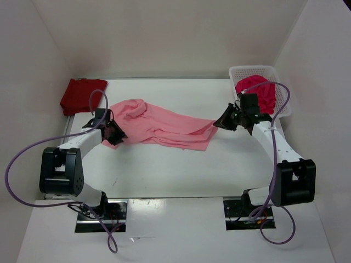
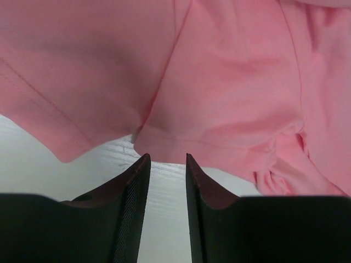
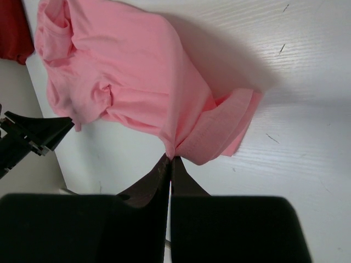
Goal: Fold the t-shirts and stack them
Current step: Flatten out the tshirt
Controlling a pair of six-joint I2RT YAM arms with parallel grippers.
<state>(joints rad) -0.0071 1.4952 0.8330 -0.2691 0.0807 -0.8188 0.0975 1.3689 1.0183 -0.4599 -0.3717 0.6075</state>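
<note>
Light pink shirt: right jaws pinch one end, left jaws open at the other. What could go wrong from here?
1. The right jaws pinch only a small fold at the edge of the light pink shirt; a pull may free it.
2. The left jaws stand apart just short of the hem, holding nothing; pulling now would drag the cloth one-sided.
3. It lies bunched at the left; creases may get folded in.

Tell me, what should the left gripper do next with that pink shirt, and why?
Probably ease the left gripper forward and close on the hem of the light pink shirt: its jaws stand open just short of the cloth, while the right gripper pinches the other end.
</note>
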